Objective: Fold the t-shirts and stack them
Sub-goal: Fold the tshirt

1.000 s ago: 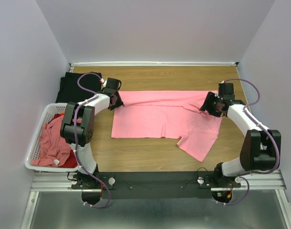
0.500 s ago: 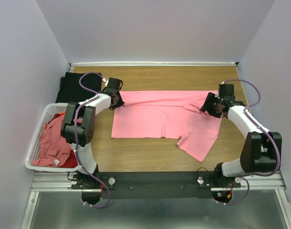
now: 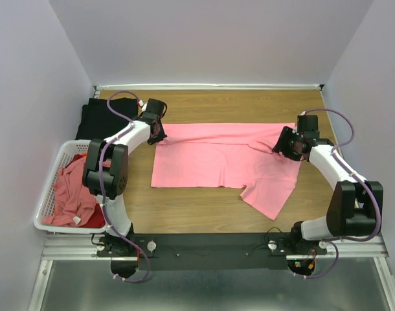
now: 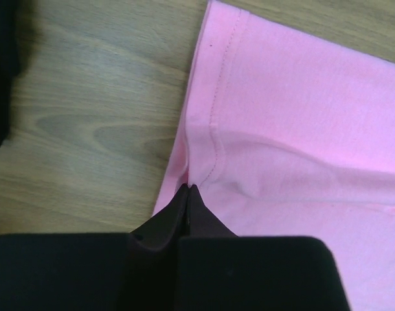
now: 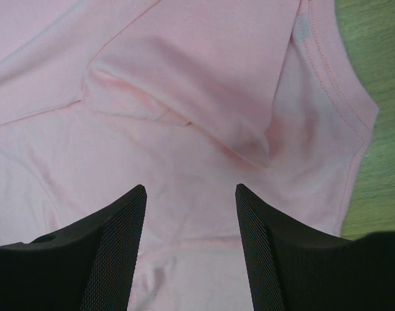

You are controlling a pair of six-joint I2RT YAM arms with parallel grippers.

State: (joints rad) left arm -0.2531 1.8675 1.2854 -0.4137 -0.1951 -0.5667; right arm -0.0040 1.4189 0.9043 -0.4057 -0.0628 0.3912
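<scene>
At the far left a white slatted basket (image 3: 47, 194) holds crumpled salmon-pink shirts (image 3: 71, 191) with some red cloth (image 3: 94, 219) at its near corner. Behind it, a black t-shirt (image 3: 97, 118) lies on the table (image 3: 204, 107). The left arm reaches away from its base and bends rightward. The left gripper (image 3: 157, 135) is pinched tight on the hem at the far-left corner of the pink t-shirt (image 3: 210, 162). This shirt lies flat mid-table, long axis left to right, hem leftward, sleeves rightward, one sleeve angled toward the near edge. The right arm bends inward, and the right gripper (image 3: 283, 144) has its fingers spread just above the rumpled sleeve end.
</scene>
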